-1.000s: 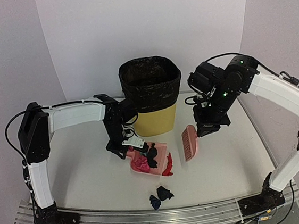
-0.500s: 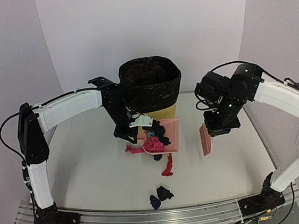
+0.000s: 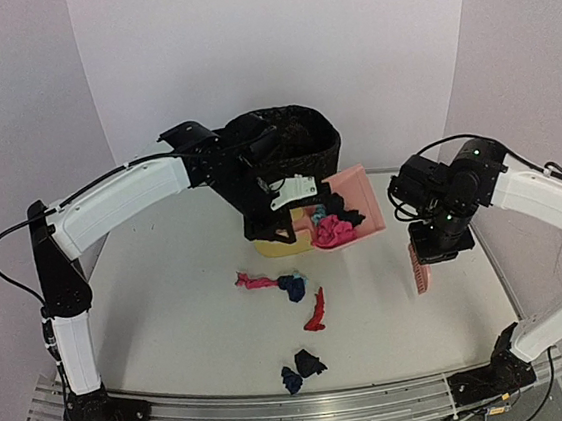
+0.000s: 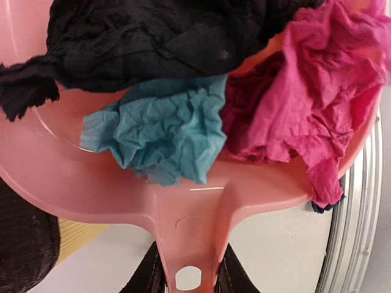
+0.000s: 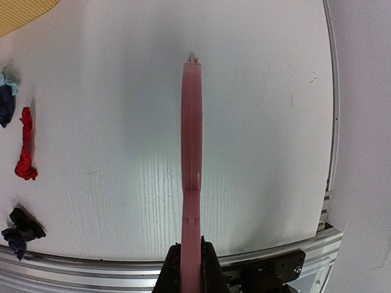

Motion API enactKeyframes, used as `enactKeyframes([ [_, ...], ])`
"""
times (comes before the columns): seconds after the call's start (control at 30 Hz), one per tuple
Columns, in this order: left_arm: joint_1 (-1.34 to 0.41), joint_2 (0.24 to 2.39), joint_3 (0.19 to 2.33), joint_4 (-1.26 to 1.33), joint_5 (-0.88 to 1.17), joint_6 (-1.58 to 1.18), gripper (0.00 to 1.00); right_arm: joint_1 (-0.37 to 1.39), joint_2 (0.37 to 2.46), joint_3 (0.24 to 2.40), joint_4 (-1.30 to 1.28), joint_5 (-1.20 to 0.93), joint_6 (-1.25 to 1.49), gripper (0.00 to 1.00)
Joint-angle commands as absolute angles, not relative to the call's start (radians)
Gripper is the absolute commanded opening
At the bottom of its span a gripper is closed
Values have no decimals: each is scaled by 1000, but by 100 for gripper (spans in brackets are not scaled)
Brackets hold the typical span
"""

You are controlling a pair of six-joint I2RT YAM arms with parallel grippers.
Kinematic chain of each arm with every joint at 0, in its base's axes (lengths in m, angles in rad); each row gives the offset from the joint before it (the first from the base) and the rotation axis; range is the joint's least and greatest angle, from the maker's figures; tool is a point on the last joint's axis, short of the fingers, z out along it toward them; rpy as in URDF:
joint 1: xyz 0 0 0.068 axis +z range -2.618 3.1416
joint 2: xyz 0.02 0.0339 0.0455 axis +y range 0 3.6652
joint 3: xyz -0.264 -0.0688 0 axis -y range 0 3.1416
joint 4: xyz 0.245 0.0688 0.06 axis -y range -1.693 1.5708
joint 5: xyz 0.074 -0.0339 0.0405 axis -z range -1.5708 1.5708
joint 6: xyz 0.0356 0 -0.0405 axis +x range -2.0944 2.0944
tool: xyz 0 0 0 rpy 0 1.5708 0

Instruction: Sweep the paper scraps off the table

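Observation:
My left gripper (image 3: 283, 208) is shut on the handle of the pink dustpan (image 3: 353, 203), held in the air by the bin; the wrist view shows the handle (image 4: 189, 244) between the jaws. The pan holds black (image 4: 159, 36), light blue (image 4: 162, 131) and pink (image 4: 305, 104) paper scraps. On the table (image 3: 171, 312) lie a pink scrap (image 3: 256, 280), a navy one (image 3: 292, 287), a red one (image 3: 315, 312) and a black-and-navy clump (image 3: 300, 367). My right gripper (image 3: 436, 249) is shut on the pink brush (image 3: 420, 268), held edge-on above the table's right side (image 5: 191, 152).
A yellow bin (image 3: 298, 231) with a black liner (image 3: 300, 148) stands at the back centre, right behind the raised dustpan. White walls enclose the table. A metal rail (image 3: 312, 413) runs along the front edge.
The left arm has lifted the dustpan from the table up and right to the bin; a pink and a navy scrap fell out onto the table. The right arm carried the brush right and nearer.

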State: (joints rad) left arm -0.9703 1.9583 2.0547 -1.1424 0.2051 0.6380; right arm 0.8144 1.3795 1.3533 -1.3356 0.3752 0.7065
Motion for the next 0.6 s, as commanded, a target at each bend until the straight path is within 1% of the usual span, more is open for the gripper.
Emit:
enactKeyframes([
  [0.0, -975, 1923, 2156, -1044, 172, 396, 0, 789, 1304, 1304, -1369, 453, 692, 0],
  [0.13, -977, 1920, 2192, -997, 86, 208, 0, 783, 1275, 1272, -1366, 460, 672, 0],
  [0.33, -977, 1972, 2348, -1078, 3, 9, 0, 780, 1266, 1251, -1359, 451, 637, 0],
  [0.47, -977, 1938, 2325, -1053, -85, -76, 0, 778, 1267, 1241, -1349, 441, 617, 0],
  [0.57, -975, 1924, 2330, -1046, -233, -137, 0, 778, 1266, 1236, -1341, 432, 612, 0],
])
